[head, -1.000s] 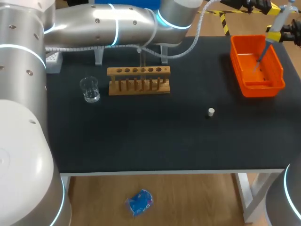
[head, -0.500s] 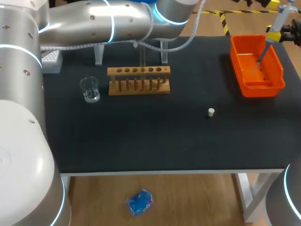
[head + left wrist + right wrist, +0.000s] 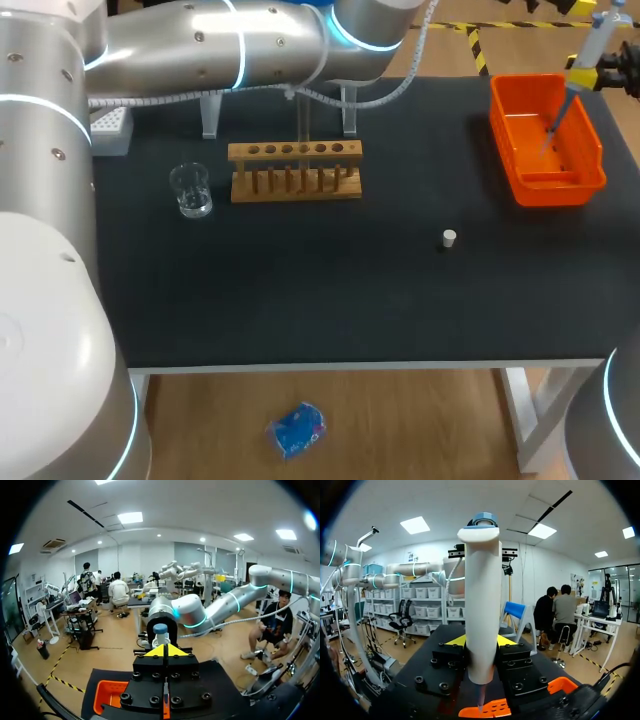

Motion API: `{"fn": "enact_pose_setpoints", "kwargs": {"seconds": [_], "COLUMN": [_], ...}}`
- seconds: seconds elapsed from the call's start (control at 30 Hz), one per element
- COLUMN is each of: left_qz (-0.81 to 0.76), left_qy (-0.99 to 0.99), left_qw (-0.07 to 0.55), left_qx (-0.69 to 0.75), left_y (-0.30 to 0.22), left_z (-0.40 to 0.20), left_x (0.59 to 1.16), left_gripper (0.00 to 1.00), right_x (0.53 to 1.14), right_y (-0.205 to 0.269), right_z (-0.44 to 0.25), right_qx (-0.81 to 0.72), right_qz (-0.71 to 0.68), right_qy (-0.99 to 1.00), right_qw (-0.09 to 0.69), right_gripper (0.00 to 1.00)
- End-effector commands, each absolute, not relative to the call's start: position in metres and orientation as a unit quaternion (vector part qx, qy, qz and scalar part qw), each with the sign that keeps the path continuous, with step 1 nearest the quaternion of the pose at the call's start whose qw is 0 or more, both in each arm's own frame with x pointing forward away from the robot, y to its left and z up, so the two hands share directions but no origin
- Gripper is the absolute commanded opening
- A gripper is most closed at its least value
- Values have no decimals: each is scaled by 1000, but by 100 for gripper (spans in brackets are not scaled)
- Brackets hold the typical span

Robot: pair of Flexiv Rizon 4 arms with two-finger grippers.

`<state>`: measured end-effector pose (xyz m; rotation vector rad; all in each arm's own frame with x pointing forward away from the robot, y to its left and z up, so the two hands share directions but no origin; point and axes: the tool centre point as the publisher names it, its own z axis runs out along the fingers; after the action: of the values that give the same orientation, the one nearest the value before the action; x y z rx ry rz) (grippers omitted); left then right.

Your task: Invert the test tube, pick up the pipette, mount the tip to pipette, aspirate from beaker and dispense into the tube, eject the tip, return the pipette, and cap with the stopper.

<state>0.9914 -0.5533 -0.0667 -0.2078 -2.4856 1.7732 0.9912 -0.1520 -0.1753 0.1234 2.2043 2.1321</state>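
Right gripper (image 3: 481,645) clamps the blue-capped white plastic pipette (image 3: 482,605) by its barrel, likely light, stiff and slippery, above the orange plastic bin (image 3: 548,190) at the counter's (image 3: 300,300) far right corner.

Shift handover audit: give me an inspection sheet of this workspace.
Surface: black table, no spills seen.
Job's things: pipette held above orange bin; beaker beside wooden rack; stopper alone on the table; tip box at the far left edge.
Clutter: blue plastic packet on the floor in front of the table.
Grippers: right jaws shut on the pipette; left jaws shut, holding nothing.
Cables: white cable hangs from the left arm over the table's far side.
Surroundings: nothing seen touching the table.
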Motion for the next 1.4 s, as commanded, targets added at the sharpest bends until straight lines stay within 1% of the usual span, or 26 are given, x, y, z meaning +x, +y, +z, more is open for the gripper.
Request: {"fn": "enact_pose_setpoints", "kwargs": {"seconds": [0.03, 0.37, 0.83, 1.4], "left_qz": [576, 577, 574, 575], "left_qy": [-813, -812, -814, -813], "left_qw": [43, 43, 30, 46], "left_qx": [-69, -68, -84, -80], "left_y": [-554, -557, -568, -572], "left_z": [-66, -65, -49, -63], "left_x": [993, 995, 1006, 1007], "left_gripper": [0, 0, 0, 0], "right_x": [992, 993, 993, 993], "right_y": [-156, -163, -163, -163], "right_z": [-172, -173, -173, -173], "right_qx": [40, 42, 42, 42], "right_qz": [688, 683, 683, 683], "right_qy": [724, 728, 728, 728], "right_qw": [39, 42, 42, 42], "right_gripper": [0, 0, 0, 0]}}
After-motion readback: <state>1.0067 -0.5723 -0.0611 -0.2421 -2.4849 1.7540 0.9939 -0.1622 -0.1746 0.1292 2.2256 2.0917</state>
